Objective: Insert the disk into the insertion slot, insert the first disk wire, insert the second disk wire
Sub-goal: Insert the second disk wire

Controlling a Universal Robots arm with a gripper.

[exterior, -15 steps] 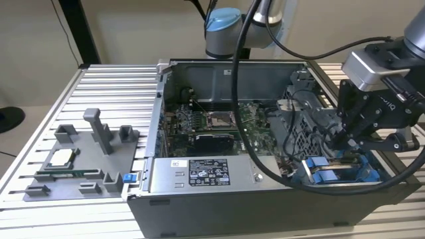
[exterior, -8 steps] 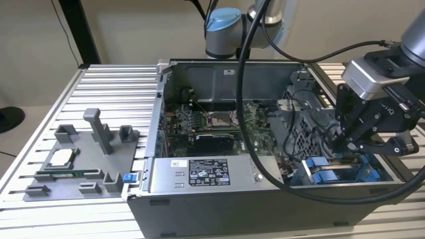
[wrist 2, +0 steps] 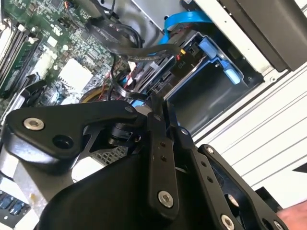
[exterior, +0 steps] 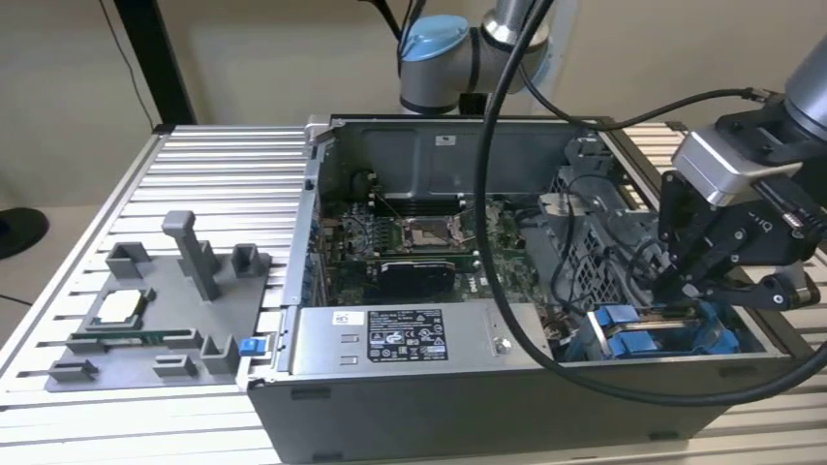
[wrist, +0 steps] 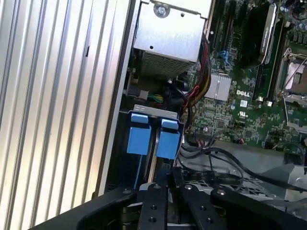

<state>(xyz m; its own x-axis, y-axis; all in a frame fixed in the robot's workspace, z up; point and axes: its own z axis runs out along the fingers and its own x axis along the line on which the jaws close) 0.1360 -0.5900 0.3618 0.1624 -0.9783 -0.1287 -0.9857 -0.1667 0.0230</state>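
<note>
My gripper (exterior: 681,287) hangs inside the open computer case (exterior: 517,407), at the exterior view's right, just above the insertion slot (exterior: 672,341). Its two black fingers (wrist: 165,191) stand pressed together, shut; I cannot tell whether anything is pinched between them. In the slot sits the disk, showing its blue carrier tabs (wrist: 153,136) and its connector end (wrist 2: 175,67) between blue rails (wrist 2: 211,50). Black wires (wrist 2: 125,45) loop past the fingertips (wrist 2: 154,106), and a blue flat wire (wrist 2: 187,19) runs above the bay.
A grey labelled power-supply box (exterior: 387,339) fills the case's front. The green motherboard (exterior: 413,242) lies behind it. A grey fixture plate (exterior: 155,320) with small parts rests on the slatted aluminium table (exterior: 220,165). The arm's base (exterior: 440,58) stands behind the case.
</note>
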